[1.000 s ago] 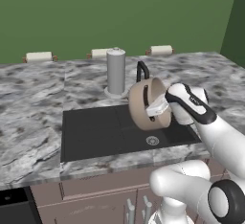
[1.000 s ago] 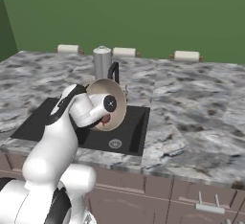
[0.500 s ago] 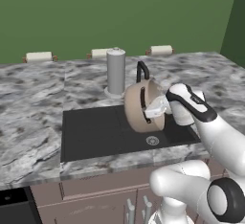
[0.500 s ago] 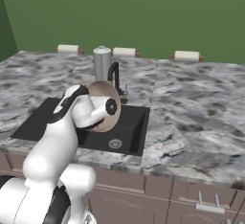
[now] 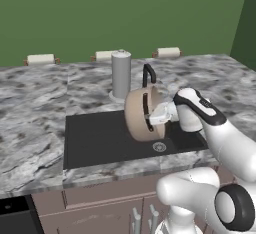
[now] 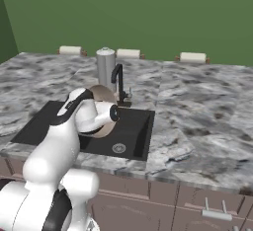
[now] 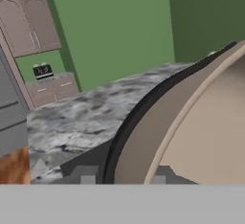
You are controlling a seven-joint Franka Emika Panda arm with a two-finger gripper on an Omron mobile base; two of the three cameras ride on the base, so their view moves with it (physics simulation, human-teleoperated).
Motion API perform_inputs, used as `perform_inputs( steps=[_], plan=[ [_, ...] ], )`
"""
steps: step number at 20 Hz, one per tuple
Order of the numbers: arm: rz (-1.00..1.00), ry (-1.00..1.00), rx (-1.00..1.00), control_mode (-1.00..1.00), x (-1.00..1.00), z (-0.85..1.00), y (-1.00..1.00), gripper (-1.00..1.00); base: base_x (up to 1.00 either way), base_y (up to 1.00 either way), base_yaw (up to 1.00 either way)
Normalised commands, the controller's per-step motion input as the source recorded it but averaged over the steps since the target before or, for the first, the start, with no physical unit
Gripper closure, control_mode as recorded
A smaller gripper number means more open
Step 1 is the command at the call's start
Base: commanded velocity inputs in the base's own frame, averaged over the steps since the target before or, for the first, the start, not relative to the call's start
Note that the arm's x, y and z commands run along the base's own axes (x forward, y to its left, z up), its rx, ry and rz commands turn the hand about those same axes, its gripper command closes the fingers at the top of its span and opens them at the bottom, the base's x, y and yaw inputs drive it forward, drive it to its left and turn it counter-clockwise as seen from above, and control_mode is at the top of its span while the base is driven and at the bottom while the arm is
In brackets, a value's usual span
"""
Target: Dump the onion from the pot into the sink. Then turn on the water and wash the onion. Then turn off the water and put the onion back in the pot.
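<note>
One grey marbled tabletop (image 5: 35,108) carries one black sink (image 5: 95,140) with a single round drain (image 5: 159,147). Along the back wall lie three paper rolls (image 5: 40,59). One tall grey cylinder (image 5: 120,74) stands behind the sink, beside one black faucet (image 6: 119,83). One tan pot (image 5: 139,115) hangs tipped on its side above the sink's right half, near the drain. The white arm reaches in from the right, forearm sloping steeply up to the wrist, and the end effector (image 5: 156,115) is clenched on the pot's rim, as the hand view confirms. The onion's whereabouts cannot be told.
</note>
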Motion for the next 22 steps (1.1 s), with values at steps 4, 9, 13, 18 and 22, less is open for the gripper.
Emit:
perform_inputs(
  steps=[4, 9, 13, 18, 22],
  plan=[
    [0.07, 0.00, 0.07, -1.00, 0.00, 0.06, 0.09, 1.00, 0.00, 0.00, 0.00],
    [0.08, 0.00, 0.07, -1.00, 0.07, 0.08, 0.05, 1.00, 0.00, 0.00, 0.00],
    [0.09, -0.01, 0.08, -1.00, 0.00, 0.20, 0.03, 1.00, 0.00, 0.00, 0.00],
    [0.10, -0.05, 0.07, -1.00, 0.00, 0.33, 0.02, 1.00, 0.00, 0.00, 0.00],
    [0.10, -0.03, 0.08, -1.00, 0.00, 0.31, 0.05, 1.00, 0.00, 0.00, 0.00]
  ],
)
